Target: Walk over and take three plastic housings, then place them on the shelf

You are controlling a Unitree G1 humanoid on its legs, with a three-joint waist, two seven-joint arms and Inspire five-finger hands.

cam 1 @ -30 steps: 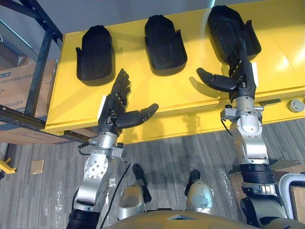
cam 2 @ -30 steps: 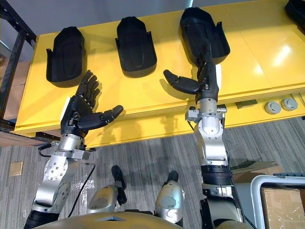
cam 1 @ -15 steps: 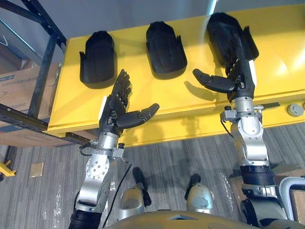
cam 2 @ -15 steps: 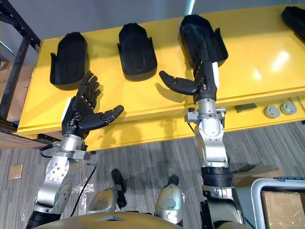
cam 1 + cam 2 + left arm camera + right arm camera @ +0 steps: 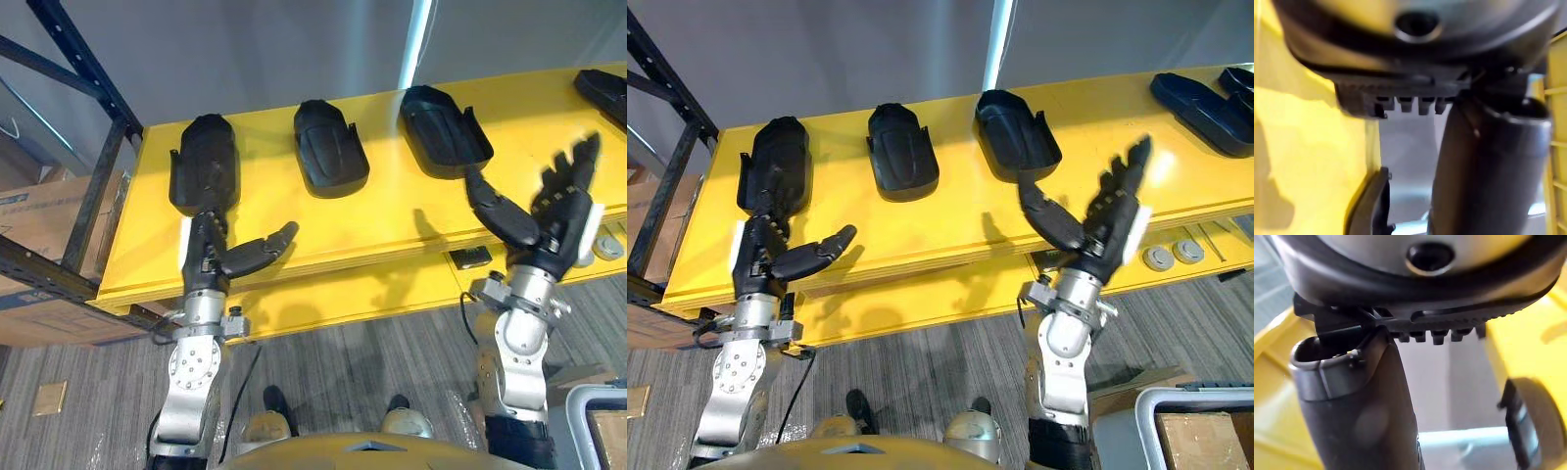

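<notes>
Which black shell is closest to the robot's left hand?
The leftmost housing: alone among them, it has the left hand right at its near end.

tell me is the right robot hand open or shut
Open: the right robot hand has its fingers spread straight and its thumb held out, with nothing in its grasp.

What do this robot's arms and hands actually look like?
The left arm and right arm are silver-grey with rounded joint housings. Its left hand and right hand are dark, humanlike, with segmented fingers and a thumb, each with a white patch on one side.
</notes>
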